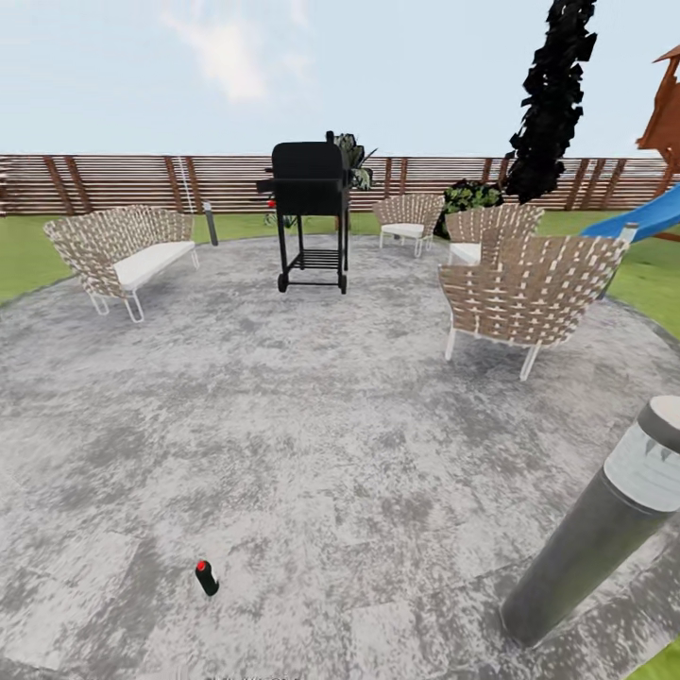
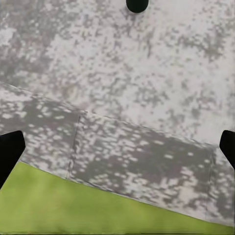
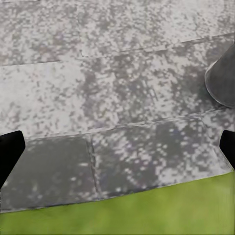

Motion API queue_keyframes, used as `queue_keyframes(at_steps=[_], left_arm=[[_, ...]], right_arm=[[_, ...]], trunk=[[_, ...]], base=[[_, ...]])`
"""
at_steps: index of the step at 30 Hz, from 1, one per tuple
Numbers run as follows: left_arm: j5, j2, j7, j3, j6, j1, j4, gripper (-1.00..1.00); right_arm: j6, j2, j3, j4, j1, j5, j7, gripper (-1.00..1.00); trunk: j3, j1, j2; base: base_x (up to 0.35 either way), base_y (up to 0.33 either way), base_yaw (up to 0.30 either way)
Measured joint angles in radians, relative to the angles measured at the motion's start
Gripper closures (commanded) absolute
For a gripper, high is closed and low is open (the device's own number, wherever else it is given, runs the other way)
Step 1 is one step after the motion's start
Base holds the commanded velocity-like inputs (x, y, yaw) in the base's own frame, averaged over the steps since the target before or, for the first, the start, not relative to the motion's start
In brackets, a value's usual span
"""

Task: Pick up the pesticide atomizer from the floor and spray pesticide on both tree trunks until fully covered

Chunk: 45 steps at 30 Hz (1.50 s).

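The pesticide atomizer [image 1: 206, 577] is a tiny dark bottle with a red top, standing upright on the floor [image 1: 331, 425], a round patch of speckled grey concrete, close to its near rim. In the left wrist view a dark round shape, probably the atomizer [image 2: 136, 5], sits at the picture's edge, well beyond my left gripper [image 2: 117, 152]. That gripper is open, its dark fingertips [image 2: 10, 152] spread wide over the paving's rim and grass. My right gripper [image 3: 117, 152] is also open and empty above the paving edge. A tree is in view.
A grey bollard lamp [image 1: 604, 519] stands close at the right, and its base [image 3: 223, 78] appears in the right wrist view. Woven chairs [image 1: 529, 288], a bench [image 1: 127, 250] and a black grill [image 1: 310, 217] ring the far patio. Lawn, a slat fence [image 1: 94, 184], a black conifer [image 1: 552, 94] and a blue slide [image 1: 633, 219] lie beyond.
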<state>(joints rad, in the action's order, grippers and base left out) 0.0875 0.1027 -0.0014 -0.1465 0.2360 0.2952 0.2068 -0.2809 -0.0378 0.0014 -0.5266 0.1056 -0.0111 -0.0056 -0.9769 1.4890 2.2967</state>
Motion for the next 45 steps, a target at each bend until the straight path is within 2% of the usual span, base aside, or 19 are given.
queue_keyframes(at_steps=[23,27,29,32,33,34,35,36,45], left_arm=[[-0.003,0.0,-0.007,0.001,-0.003,0.0,0.011,-1.0],[-0.01,-0.002,-0.003,0.003,-0.018,0.027,0.025,-1.0],[-0.013,-0.002,-0.003,0.007,-0.027,0.07,0.049,-1.0],[-0.015,0.0,-0.003,0.01,-0.118,0.168,0.074,-1.0],[-0.015,0.001,-0.003,0.011,-0.175,0.209,0.078,-1.0],[-0.015,0.006,-0.005,0.014,-0.234,0.267,0.082,-1.0],[-0.015,0.007,-0.006,0.014,-0.236,0.27,0.082,-1.0],[-0.015,0.019,-0.01,0.015,-0.234,0.27,0.083,-1.0],[-0.015,0.023,-0.008,0.015,-0.232,0.269,0.083,-1.0]], right_arm=[[0.0,0.0,0.0,-0.002,0.0,0.001,0.0,-1.0],[0.002,-0.001,-0.002,-0.022,0.0,0.001,0.001,-1.0],[0.004,-0.001,-0.002,-0.079,0.005,0.0,0.0,-1.0],[0.037,-0.001,-0.001,-0.229,0.067,-0.017,0.0,-1.0],[0.092,-0.001,-0.001,-0.267,0.12,-0.027,-0.001,-1.0],[0.257,-0.001,-0.005,-0.311,0.235,-0.035,0.0,-1.0],[0.269,-0.001,-0.005,-0.317,0.326,-0.036,0.0,-1.0],[0.29,-0.002,-0.004,-0.327,0.316,-0.037,0.002,-1.0],[0.294,-0.002,-0.004,-0.326,0.313,-0.039,0.002,-1.0]], trunk=[[0.0,0.0,0.0],[0.0,0.0,0.0],[0.0,0.0,0.0],[0.0,0.0,0.0],[0.0,0.0,0.0],[0.0,0.0,0.0],[0.0,0.0,0.0],[0.0,0.0,0.0],[-0.002,0.0,0.0]], base=[[0.0,-0.002,0.261],[0.0,0.0,0.027],[0.0,0.0,0.006],[0.0,0.0,0.001],[0.0,0.0,0.0],[0.0,0.0,0.0],[0.0,0.0,0.0],[0.0,0.0,0.0],[0.158,-0.106,0.087]])
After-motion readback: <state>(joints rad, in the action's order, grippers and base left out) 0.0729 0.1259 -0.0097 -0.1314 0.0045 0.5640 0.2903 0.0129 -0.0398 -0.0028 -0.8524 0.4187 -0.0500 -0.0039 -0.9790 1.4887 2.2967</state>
